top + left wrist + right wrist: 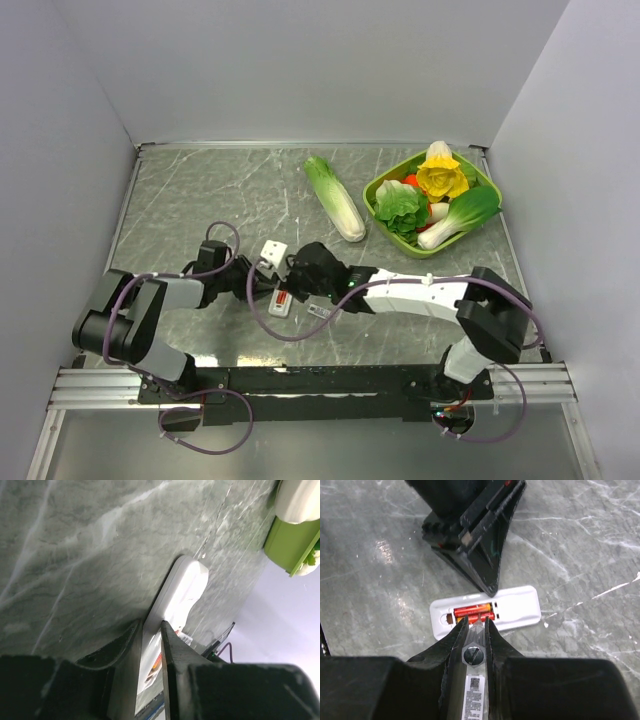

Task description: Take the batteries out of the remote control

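The white remote control lies face down on the table with its battery recess uncovered. Two red-orange batteries sit side by side in the recess. My right gripper is shut on a clear screwdriver-like tool, and the tool's tip touches the nearer battery. My left gripper comes in from the far side with its jaws closed on the far long edge of the remote control. In the top view both grippers, left and right, meet over the remote control.
The small white cover piece lies just in front of the right gripper. A long pale-green cabbage lies further back. A green bowl of toy vegetables stands at the back right. Grey walls enclose the table on three sides.
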`<action>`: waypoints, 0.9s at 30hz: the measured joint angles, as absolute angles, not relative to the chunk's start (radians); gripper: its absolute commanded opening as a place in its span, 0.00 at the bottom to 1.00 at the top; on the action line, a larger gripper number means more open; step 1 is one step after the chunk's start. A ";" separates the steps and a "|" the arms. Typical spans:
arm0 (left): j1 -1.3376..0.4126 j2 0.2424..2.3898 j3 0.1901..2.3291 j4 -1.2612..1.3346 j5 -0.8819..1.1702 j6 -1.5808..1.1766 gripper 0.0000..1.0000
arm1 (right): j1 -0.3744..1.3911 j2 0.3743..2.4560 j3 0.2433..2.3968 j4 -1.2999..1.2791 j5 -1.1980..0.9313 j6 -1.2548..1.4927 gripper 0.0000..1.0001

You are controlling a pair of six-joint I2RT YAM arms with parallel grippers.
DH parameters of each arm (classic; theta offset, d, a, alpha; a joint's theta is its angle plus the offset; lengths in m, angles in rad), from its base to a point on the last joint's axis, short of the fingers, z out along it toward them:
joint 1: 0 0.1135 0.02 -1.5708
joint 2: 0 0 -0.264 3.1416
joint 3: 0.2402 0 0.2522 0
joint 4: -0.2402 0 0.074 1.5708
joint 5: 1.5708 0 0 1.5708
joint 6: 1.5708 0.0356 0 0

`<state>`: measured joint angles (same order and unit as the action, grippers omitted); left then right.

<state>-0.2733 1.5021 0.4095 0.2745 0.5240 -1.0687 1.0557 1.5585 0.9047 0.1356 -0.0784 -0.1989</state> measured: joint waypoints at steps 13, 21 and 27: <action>-0.302 1.478 0.394 0.290 0.456 -1.095 0.25 | 1.142 1.691 1.092 0.008 0.084 -0.195 0.00; -0.307 1.469 0.390 0.280 0.446 -1.093 0.22 | 1.127 1.619 0.906 0.242 0.104 -0.108 0.00; -0.311 1.474 0.390 0.289 0.448 -1.093 0.21 | 1.112 1.544 0.740 0.427 0.110 -0.022 0.00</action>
<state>-0.3115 1.4742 0.3901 0.2893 0.4477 -1.0935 1.1118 1.5436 0.7403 0.4274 0.1097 -0.0223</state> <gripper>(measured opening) 0.225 0.223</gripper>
